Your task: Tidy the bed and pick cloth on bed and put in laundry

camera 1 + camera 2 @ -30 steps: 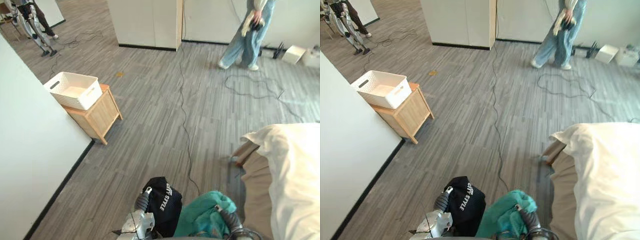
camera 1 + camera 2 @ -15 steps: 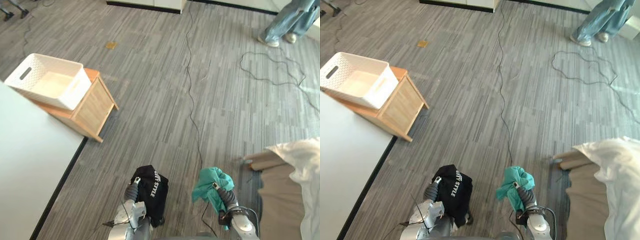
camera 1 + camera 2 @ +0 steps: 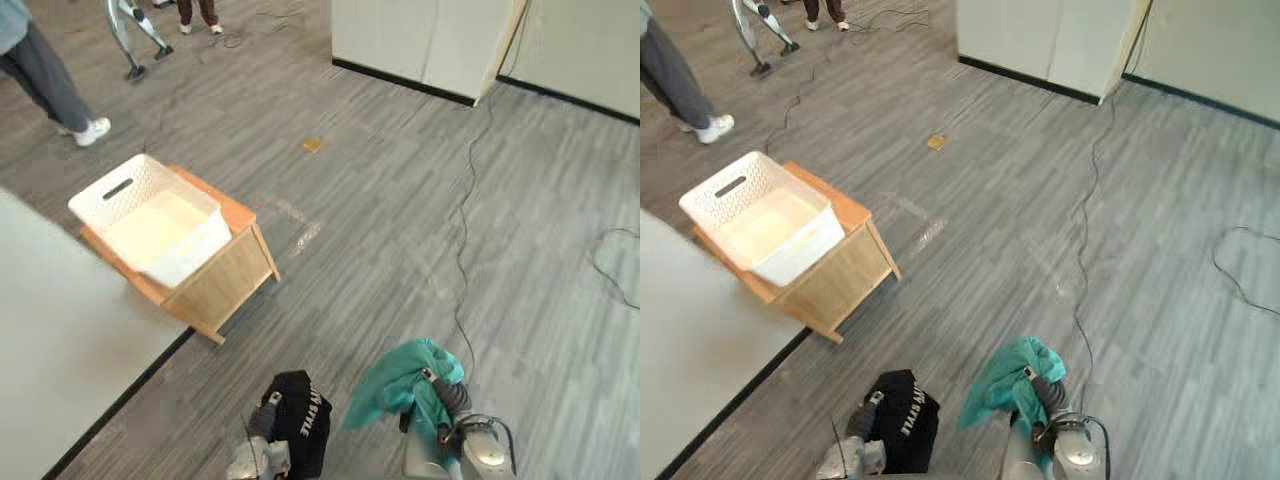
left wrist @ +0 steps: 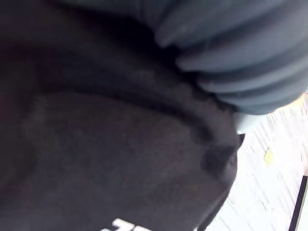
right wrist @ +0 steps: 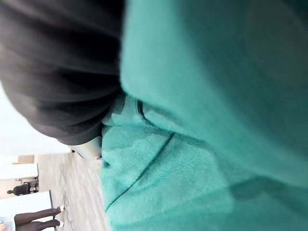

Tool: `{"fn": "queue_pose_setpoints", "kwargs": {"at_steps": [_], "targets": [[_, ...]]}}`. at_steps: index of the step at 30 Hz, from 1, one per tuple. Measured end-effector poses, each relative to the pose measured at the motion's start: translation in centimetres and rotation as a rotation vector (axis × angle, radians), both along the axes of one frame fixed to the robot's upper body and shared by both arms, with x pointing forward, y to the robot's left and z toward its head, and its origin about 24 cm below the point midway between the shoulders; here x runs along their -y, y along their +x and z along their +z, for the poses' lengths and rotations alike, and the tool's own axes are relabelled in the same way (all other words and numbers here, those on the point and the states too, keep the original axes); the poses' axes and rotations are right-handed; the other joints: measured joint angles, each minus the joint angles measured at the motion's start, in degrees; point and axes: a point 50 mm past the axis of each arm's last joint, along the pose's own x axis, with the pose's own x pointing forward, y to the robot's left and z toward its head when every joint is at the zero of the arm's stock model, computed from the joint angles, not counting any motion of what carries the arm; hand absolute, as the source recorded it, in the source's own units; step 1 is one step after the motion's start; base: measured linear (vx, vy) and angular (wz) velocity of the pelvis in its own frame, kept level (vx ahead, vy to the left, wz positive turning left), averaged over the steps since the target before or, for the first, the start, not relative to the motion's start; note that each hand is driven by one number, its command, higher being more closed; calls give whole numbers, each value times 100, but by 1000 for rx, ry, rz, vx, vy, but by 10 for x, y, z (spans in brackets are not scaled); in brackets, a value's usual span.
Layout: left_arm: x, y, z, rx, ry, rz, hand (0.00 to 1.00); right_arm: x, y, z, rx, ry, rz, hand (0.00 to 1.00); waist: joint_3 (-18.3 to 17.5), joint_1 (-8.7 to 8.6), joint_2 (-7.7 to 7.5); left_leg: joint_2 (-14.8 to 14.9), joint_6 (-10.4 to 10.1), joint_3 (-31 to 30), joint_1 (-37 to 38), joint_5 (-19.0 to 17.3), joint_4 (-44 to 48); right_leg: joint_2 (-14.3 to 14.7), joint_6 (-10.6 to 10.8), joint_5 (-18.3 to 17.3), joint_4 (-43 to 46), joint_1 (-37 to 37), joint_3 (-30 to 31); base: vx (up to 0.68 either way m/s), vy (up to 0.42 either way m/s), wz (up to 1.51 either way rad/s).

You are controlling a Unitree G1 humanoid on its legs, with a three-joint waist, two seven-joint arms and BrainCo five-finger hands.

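A black cloth with white print (image 3: 303,428) hangs from my left hand (image 3: 263,422) at the bottom of the eye views; the hand is shut on it. In the left wrist view, black cloth (image 4: 120,159) lies right against the ribbed cover. My right hand (image 3: 446,398) is shut on a bunched teal cloth (image 3: 396,384), held just right of the black one; the right wrist view shows teal cloth (image 5: 202,120) up close. The white laundry basket (image 3: 150,218) stands empty on a low wooden stand (image 3: 228,285), ahead and to my left, apart from both hands.
A white wall panel (image 3: 60,370) borders the left side beside the stand. White cabinets (image 3: 430,45) stand at the far end. A thin cable (image 3: 463,230) runs across the grey floor. A person's legs (image 3: 45,80) show at the far left.
The camera has turned left: the bed has left the picture and the basket now sits nearer the middle. Both hands still hold their cloths, now closer together.
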Motion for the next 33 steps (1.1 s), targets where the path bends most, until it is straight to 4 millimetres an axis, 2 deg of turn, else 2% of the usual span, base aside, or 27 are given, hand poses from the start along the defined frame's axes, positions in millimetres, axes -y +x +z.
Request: {"fn": "queue_pose_setpoints", "kwargs": {"at_steps": [1,2,3,4,5,6,7,8,10,12,13,14,15,17,19,20,22,23,24,26,27,28,29,30,31,32,33], "targets": [[3,2,1,6,-15,7,100,2,3,1,8,-4,-4,100,9,44,10,189,296,-29,-336,649,789,164,-187,-351,245,69,-45,909,-715,-28],[5,2,1,6,-26,10,100,-2,1,0,-1,3,10,100,23,74,83,669,1166,-21,-946,2017,2147,492,-358,-616,-25,592,-203,777,-587,-33],[5,2,1,10,-30,11,100,-6,2,-1,0,10,22,100,65,113,80,852,1285,-35,-1220,2075,2831,616,-413,-660,-209,861,-263,769,-452,-47],[5,4,2,20,-48,20,100,-5,3,0,4,7,19,100,140,212,143,965,1340,-204,-1774,1548,4363,911,-593,-763,-605,1495,-269,677,-318,-47],[5,3,2,21,-60,24,100,-5,3,0,5,5,18,100,192,270,77,846,1367,-319,-2058,1153,4994,1007,-654,-805,-821,1862,-247,647,-277,-48],[5,3,2,22,-68,32,100,-5,3,1,6,4,19,100,213,284,23,621,1344,-364,-2343,843,5364,1056,-696,-846,-1062,2209,-227,568,-243,-32],[5,4,5,37,-76,41,100,-5,7,2,18,1,26,100,221,311,-61,156,1341,-264,-2841,445,5445,1093,-722,-913,-1438,2657,-126,559,-187,-39],[4,6,8,57,-79,44,100,-4,9,4,25,-7,37,100,219,400,-65,-169,1238,-132,-3233,149,5160,1136,-724,-919,-1738,2921,-9,653,-160,-53],[4,11,14,92,-85,52,100,-2,11,5,28,-19,49,100,220,590,-67,-618,1074,176,-3698,-123,3982,1158,-677,-946,-2117,3312,134,577,-56,-48],[4,12,16,109,-94,57,100,1,10,4,19,-22,48,100,216,580,-65,-851,1058,716,-3872,-105,2644,1140,-536,-1029,-2352,3666,14,556,13,6],[4,12,16,113,-105,56,100,3,10,4,15,-30,50,100,218,572,-70,-876,1082,1505,-3890,-59,1824,1130,-401,-1168,-2508,3949,-154,719,92,61],[5,13,16,114,-111,49,100,7,9,4,14,-38,39,100,193,543,-131,-920,1538,2605,-3796,232,1061,1095,-217,-1408,-2602,4263,-440,727,107,66],[5,12,16,112,-112,49,100,8,7,3,9,-39,33,100,157,567,-197,-934,1856,2934,-3725,377,1007,1055,-137,-1510,-2581,4342,-495,608,98,63],[5,11,13,91,-117,51,100,10,3,0,-10,-41,26,100,3,524,-390,-1115,2531,3520,-3595,-28,1163,866,144,-1755,-2028,4375,-846,590,120,101],[5,14,14,96,-125,60,100,6,-1,-8,-47,-25,20,100,-36,572,-566,-1466,2504,3051,-3330,-229,970,467,345,-1739,-188,3928,-922,814,212,150],[3,13,14,92,-127,68,100,2,-2,-10,-52,-10,15,100,-35,538,-723,-1640,2426,2683,-3113,-323,915,243,650,-1501,1202,3525,-785,676,129,142],[-3,11,13,78,-113,75,100,-5,-1,-11,-49,10,16,100,-33,509,-790,-1793,2217,2074,-2573,-460,728,154,590,-1600,2825,3107,-590,605,15,142],[-5,10,12,72,-104,78,100,-6,-1,-10,-47,15,15,100,-29,496,-774,-1815,2190,1897,-2351,-465,618,137,537,-1642,3050,3029,-600,652,-59,154],[-7,6,10,61,-91,83,100,-8,-1,-10,-40,19,16,100,-45,423,-681,-1841,2127,1441,-1875,-430,345,103,344,-1753,3142,2812,-647,631,-118,156],[-8,6,10,64,-88,85,100,-7,-1,-8,-27,13,13,100,-63,332,-610,-1804,2043,971,-1497,-380,137,35,78,-1909,2760,2344,-603,650,-216,164],[-8,6,10,62,-77,82,100,-6,0,-7,-23,12,9,100,-58,241,-535,-1713,2039,577,-1382,-378,127,41,24,-1943,2034,1915,-399,543,-292,148],[-7,7,10,62,-71,75,100,-5,1,-6,-17,11,5,100,-50,231,-510,-1634,2019,366,-1328,-382,125,85,49,-1920,1441,1690,-152,523,-325,155],[-6,7,10,64,-60,64,100,-3,0,-6,-21,9,-2,100,-58,232,-471,-1515,1884,191,-1275,-380,123,168,133,-1788,654,1518,156,517,-428,147],[-6,7,10,61,-47,53,100,0,-3,-7,-26,8,-19,100,-63,214,-452,-1336,1597,-75,-1192,-427,108,231,257,-1314,-681,1403,626,526,-455,142],[-7,6,8,55,-33,42,100,1,-5,-7,-27,8,-28,100,-63,220,-459,-1250,1408,-218,-1105,-516,71,206,352,-988,-1265,1358,904,782,-717,184],[-14,1,4,31,8,21,100,2,-10,-7,-27,13,-50,100,-84,217,-594,-1071,790,-506,-825,-784,-133,34,436,-587,-2150,1378,1326,469,-442,125],[-15,0,4,28,13,20,100,1,-11,-7,-28,15,-53,100,-92,214,-622,-1056,732,-531,-785,-805,-160,6,449,-620,-2165,1373,1354,590,-597,143]]}}
